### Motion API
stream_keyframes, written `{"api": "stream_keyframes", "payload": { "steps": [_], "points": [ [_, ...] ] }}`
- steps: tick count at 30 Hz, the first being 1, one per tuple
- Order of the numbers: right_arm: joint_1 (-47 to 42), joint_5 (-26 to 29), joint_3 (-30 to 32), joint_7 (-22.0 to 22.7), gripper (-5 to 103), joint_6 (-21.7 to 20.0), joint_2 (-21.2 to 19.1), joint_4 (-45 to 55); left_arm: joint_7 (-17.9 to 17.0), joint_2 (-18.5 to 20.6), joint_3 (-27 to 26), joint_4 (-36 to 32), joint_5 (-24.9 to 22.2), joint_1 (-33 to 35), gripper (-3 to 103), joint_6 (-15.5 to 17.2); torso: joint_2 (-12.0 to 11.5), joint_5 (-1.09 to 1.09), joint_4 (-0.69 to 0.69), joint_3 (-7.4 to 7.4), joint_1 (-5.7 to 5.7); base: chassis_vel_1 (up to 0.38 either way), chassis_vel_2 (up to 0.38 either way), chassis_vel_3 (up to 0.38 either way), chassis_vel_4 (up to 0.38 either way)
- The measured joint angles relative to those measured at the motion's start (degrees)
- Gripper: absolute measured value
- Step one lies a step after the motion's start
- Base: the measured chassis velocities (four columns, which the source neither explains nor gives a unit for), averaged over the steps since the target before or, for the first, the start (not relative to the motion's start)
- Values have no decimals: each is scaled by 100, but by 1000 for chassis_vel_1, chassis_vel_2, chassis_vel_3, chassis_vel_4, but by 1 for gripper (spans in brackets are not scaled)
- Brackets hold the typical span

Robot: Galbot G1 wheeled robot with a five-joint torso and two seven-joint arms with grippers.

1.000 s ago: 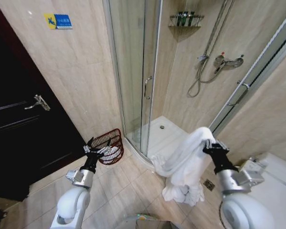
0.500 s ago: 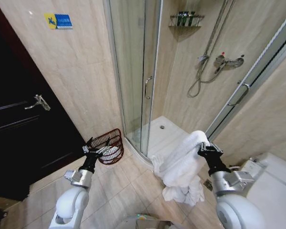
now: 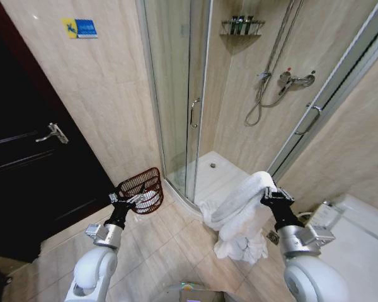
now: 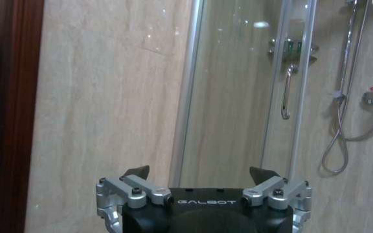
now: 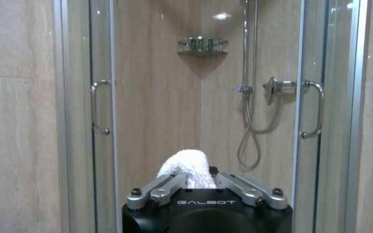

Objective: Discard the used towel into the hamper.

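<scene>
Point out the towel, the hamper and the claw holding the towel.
towel (image 3: 239, 207): head view, on the white cloth hanging below the grip.
hamper (image 3: 133, 184): head view, on its reddish-brown slatted rim.
right claw (image 3: 272, 196): head view, between its fingertips, shut on the towel.

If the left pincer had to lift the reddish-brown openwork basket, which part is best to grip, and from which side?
Probably the top rim of the reddish-brown openwork basket, taken from above on the near side. The basket stands upright against the beige wall, so its far side is blocked, and its open mouth lets one finger go inside. The open left pincer is already just before it.
</scene>
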Motion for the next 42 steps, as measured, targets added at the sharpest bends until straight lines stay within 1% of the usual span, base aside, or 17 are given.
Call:
{"api": "stream_keyframes", "payload": {
  "steps": [6, 16, 22, 26, 34, 42],
  "points": [
    [-18, -27, -6, 2, 4, 82, 10, 0, 5, -24, -3, -25, 18, 41, 100, -4, 0, 0, -1, 0, 0, 43, -38, -18, 79],
    [-75, -167, -152, -34, 4, 143, 57, -1, 44, -29, -18, -45, 25, 68, 100, -16, 0, 0, -1, 1, 5, 38, 70, 61, 43],
    [-125, -407, -330, -35, 4, 226, 78, -1, 43, -24, -41, -17, 29, 68, 100, -31, 0, 1, -1, 1, 3, 80, 77, 67, 81],
    [-132, -463, -419, -35, 4, 231, 83, -1, 37, -27, -41, -1, 40, 49, 100, -31, 0, 0, 0, 1, 2, 109, 105, 85, 92],
    [-15, -407, -402, -33, 4, 231, 13, -1, 34, -45, -38, -1, 102, 58, 100, -37, 0, 0, -1, 1, 3, 92, 91, 87, 79],
    [301, -253, -310, -52, 4, 230, -76, -1, 5, -135, 16, 13, 297, 80, 100, -46, 0, 1, 0, 1, 2, 51, 48, 68, 68]
  ]
}}
